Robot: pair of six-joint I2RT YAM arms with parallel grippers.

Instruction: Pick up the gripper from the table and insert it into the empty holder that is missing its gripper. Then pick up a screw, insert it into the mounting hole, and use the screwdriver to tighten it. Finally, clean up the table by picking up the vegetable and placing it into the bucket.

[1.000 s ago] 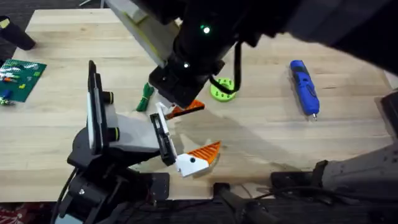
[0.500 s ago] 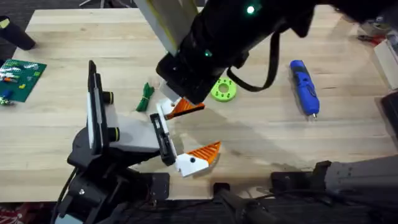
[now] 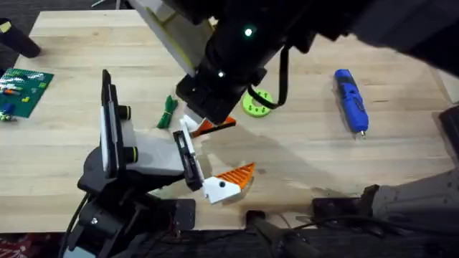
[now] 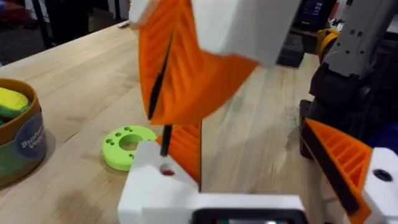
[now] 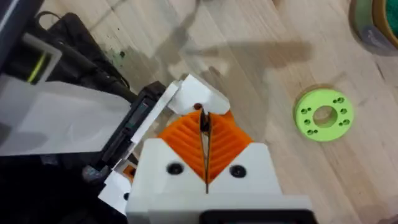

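We see the gripper (image 3: 214, 127), an orange ribbed wedge on a white block, at the holder's (image 3: 188, 159) far end. The right gripper's (image 5: 205, 155) orange pads are pressed together on a thin dark rod (image 5: 203, 122). We cannot tell how the left pincer stands.

A pale wood table (image 3: 401, 165) with visible grain — evenly lit, soft shadows across its middle. Beyond its far edge, dark floor (image 3: 72, 4). In the left wrist view, dim, blurred shapes behind — perhaps furniture (image 4: 74, 15).
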